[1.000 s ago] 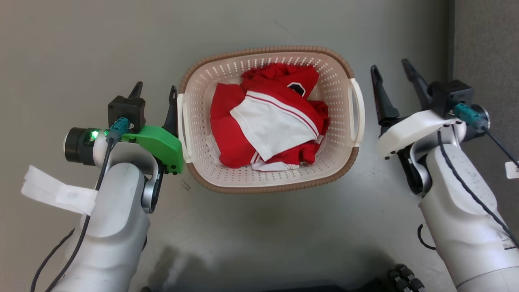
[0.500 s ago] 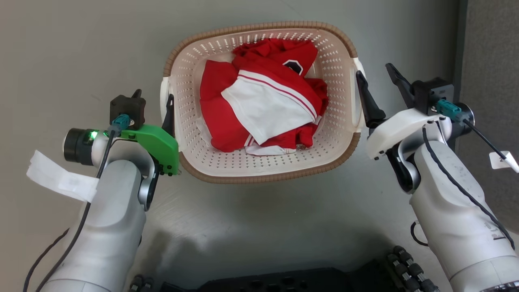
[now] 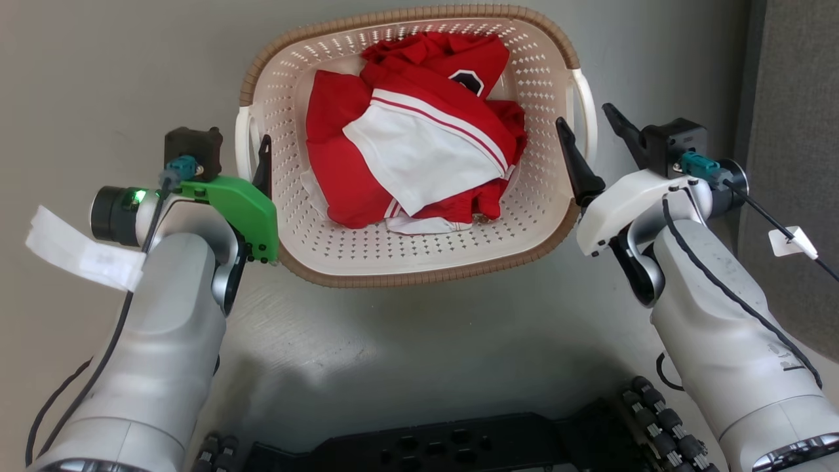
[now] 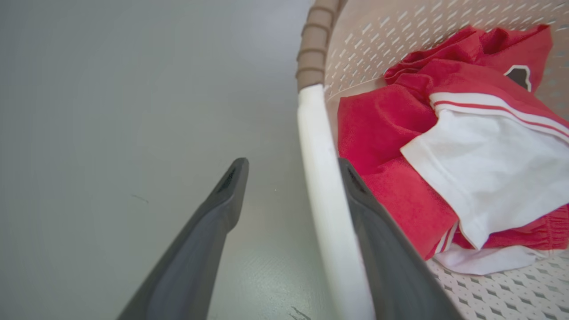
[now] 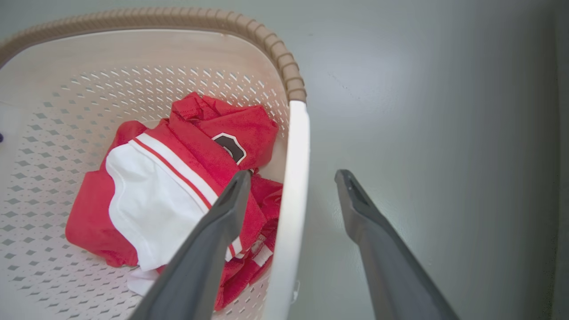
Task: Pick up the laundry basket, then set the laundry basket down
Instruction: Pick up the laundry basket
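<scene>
1. Centrally, the laundry basket (image 3: 393,278) is being seen in the upper middle of the head view, over a grey floor (image 3: 419,341). It is lying between the left gripper (image 4: 291,169) and the right gripper (image 3: 583,115). Its base is touching the floor.
2. The basket's left handle (image 4: 324,200) is being straddled by the left gripper, whose fingers are being held apart. The inner finger (image 4: 382,249) is lying inside the basket against the handle. The outer finger (image 4: 204,235) is standing clear of the handle, with floor showing between them.
3. The right handle (image 5: 291,186) is being straddled likewise by the right gripper, its fingers also being held apart. The inside finger (image 5: 213,240) is reaching over the basket's side wall just beside the handle. The outside finger (image 5: 378,249) is standing apart from the handle, over the floor.
4. Red-and-white clothing (image 3: 406,164) is being carried in the basket, crumpled in a heap about its middle. A white panel edged with red stripes is lying on top. A dark badge (image 3: 467,82) is showing on the red cloth toward the far wall.
5. The basket's perforated bottom is being left bare along the near side.
6. A green wrist cover (image 3: 236,210) is sitting just beside the basket's near left corner, and a white wrist cover (image 3: 616,203) just beside its near right corner.
</scene>
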`<state>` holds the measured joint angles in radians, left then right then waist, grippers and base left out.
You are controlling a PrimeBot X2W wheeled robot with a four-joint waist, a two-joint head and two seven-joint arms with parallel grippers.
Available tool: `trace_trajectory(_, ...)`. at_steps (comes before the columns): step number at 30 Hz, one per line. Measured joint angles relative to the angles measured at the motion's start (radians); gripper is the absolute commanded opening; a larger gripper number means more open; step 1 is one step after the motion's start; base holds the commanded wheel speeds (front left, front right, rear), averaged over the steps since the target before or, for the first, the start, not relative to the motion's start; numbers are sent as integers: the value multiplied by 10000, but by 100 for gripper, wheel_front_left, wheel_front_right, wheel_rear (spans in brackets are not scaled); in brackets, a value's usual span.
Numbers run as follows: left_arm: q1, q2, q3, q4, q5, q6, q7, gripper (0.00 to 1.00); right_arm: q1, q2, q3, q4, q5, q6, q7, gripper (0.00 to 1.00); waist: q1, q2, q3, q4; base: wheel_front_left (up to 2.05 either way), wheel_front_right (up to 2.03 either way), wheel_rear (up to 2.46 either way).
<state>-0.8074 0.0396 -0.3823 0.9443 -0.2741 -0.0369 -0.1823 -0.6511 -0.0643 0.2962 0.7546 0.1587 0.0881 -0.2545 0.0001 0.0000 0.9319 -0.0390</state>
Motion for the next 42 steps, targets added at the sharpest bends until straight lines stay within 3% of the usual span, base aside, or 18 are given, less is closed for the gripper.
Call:
trace_trajectory(9, -665, -157, 199, 834, -313, -347, 420, 100, -314, 13, 288, 435, 111, 96, 0, 100, 0, 0, 260, -128, 0, 0, 0)
trace_trajectory(10, -709, -167, 209, 909, -353, -360, 499, 64, -366, 13, 307, 535, 150, 134, -2, 77, 0, 0, 267, -133, 0, 0, 0)
trace_trajectory(11, -755, -167, 219, 1009, -410, -426, 568, 0, -390, 12, 337, 637, 174, 171, -2, 0, 0, 0, 274, -138, 0, 0, 0)
trace_trajectory(25, -1218, -403, 203, 1766, -658, -585, 602, 0, -654, 255, 573, 1241, 614, 351, -17, 0, 0, 0, 266, -143, 0, 0, 0)
trace_trajectory(42, -1180, -541, -13, 2577, -1066, -823, 779, 0, -678, 397, 836, 2638, 821, 435, 0, 0, 0, 0, -593, -151, 0, 0, 0)
